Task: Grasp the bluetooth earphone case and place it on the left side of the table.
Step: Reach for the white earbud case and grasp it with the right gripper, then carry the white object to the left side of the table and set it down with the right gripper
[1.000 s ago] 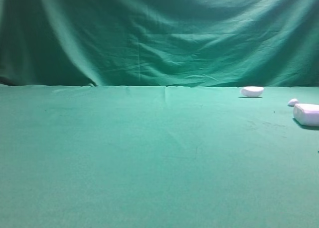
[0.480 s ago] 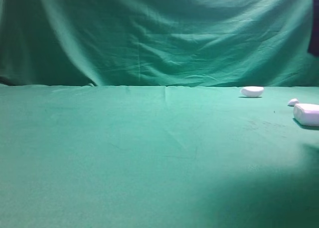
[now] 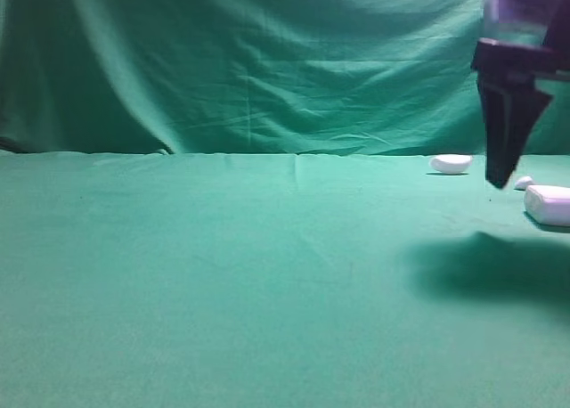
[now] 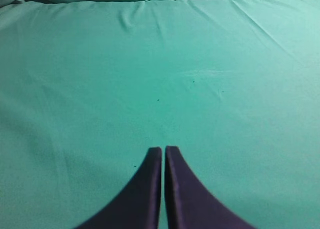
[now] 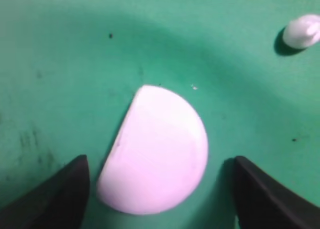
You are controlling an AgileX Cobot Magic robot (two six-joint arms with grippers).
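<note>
The left part of the table (image 3: 178, 274) is lying bare, and that is where the case will be going. The left gripper (image 4: 163, 151) is hanging over plain cloth there with its two fingers pressed together on nothing. Further right, at the far edge, a dome (image 3: 451, 164) is sitting alone. Right of it, the right gripper (image 3: 500, 172) is pointing down from the top corner, throwing a shadow (image 3: 490, 265) on the near cloth, and it is carrying nothing. In its wrist view its fingers (image 5: 65, 194) are standing wide apart, touching nothing. They are framing a rounded white shape (image 5: 155, 151) with one flat side (whether this is the case or the dome I cannot tell from that view alone). A lump (image 3: 524, 183) is lying just right of the gripper tip, and the case (image 3: 548, 203) is resting on the cloth at the far right edge, nearer than the lump and cut off by the frame. By my reading the reach for the grasp is under way, with no contact made. The next move is calling for a check that the fingers are lining up over the case and not the dome. After that comes a straight descent until they are flanking its sides, then a firm squeeze on the smooth plastic before the carry leftward.
</note>
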